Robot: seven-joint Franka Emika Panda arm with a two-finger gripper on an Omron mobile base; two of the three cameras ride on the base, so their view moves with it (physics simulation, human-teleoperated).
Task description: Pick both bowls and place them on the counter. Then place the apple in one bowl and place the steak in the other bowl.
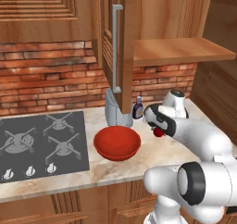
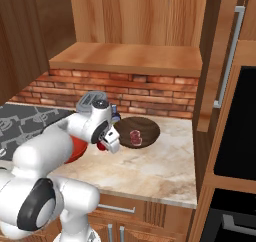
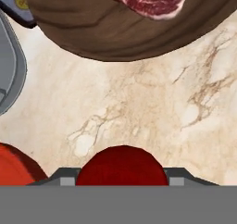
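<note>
Beige marble counter: one glossy red bowl, one dark brown wooden bowl holding one pink steak. Pincer grips one dark red apple.

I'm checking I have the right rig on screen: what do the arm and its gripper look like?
A glossy white arm of rounded segments with black joint bands. The gripper has a white body with dark trim and small grey fingers. No cables or markings show.

You saw the apple sitting between the pincer tips at the bottom. Above it lay bare marble tabletop. The steak rested inside the brown bowl at the top, and the red bowl edged in at lower left.
</note>
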